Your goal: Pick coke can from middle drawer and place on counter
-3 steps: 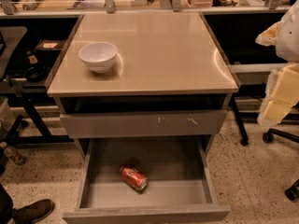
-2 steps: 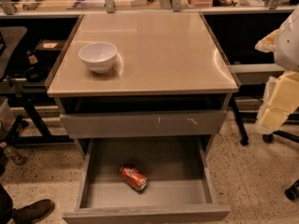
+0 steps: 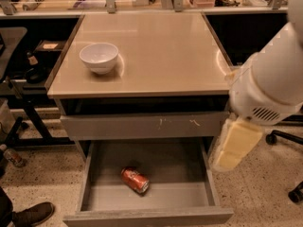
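Observation:
The coke can (image 3: 135, 179) lies on its side in the open middle drawer (image 3: 147, 217), left of centre on the drawer floor. The drawer is pulled out at the bottom of the grey cabinet. The tan counter (image 3: 161, 51) tops the cabinet. My white arm comes in from the right edge. Its cream end piece with the gripper (image 3: 234, 148) hangs beside the cabinet's right side, above the drawer's right rim and well right of the can. It holds nothing that I can see.
A white bowl (image 3: 99, 56) stands on the counter's left part. A shut drawer front with white scratches (image 3: 142, 125) is above the open drawer. A cluttered bench (image 3: 71, 1) runs behind. A chair base (image 3: 284, 137) is at right, a shoe (image 3: 33, 214) at bottom left.
My arm has swung in from the right edge, leftward and lower, to the cabinet's right side. The can, bowl and drawer have not moved.

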